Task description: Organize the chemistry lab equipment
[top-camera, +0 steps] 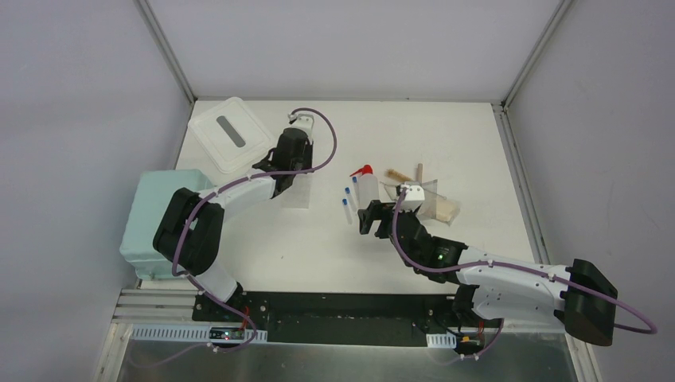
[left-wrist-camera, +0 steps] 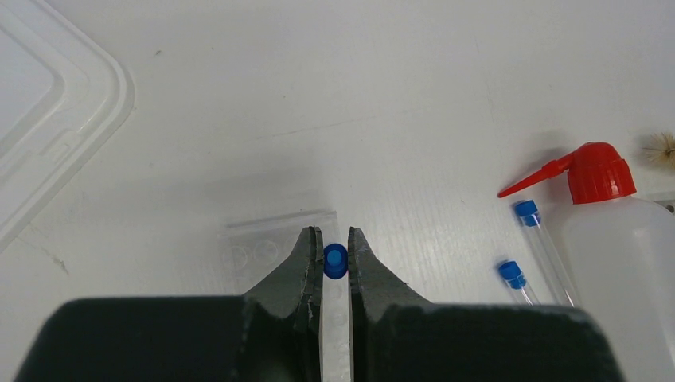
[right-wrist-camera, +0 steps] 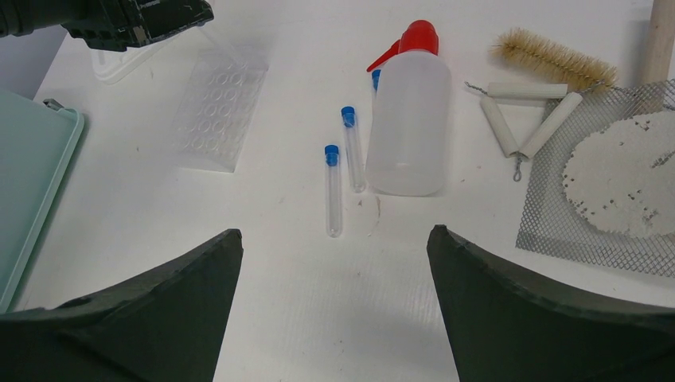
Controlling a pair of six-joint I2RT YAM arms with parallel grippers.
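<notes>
My left gripper (left-wrist-camera: 333, 235) is shut on a small clear blue-capped tube (left-wrist-camera: 335, 261), held upright over the clear rectangular tube rack (left-wrist-camera: 271, 248); it also shows in the top view (top-camera: 283, 177). Two more blue-capped tubes (right-wrist-camera: 333, 191) (right-wrist-camera: 353, 147) lie on the table left of the white squeeze bottle with red spout (right-wrist-camera: 410, 119). A third tube's cap (right-wrist-camera: 375, 78) peeks from behind the bottle. My right gripper (right-wrist-camera: 334, 247) is open and empty, just short of the nearest tube; in the top view (top-camera: 372, 219) it sits in front of the bottle (top-camera: 366, 189).
A bristle brush (right-wrist-camera: 553, 57), a white clay triangle (right-wrist-camera: 525, 111), a wire mesh (right-wrist-camera: 605, 183) and a wooden handle (right-wrist-camera: 661, 36) lie right of the bottle. The pale teal bin (top-camera: 155, 219) stands at the left, its white lid (top-camera: 231, 134) behind it.
</notes>
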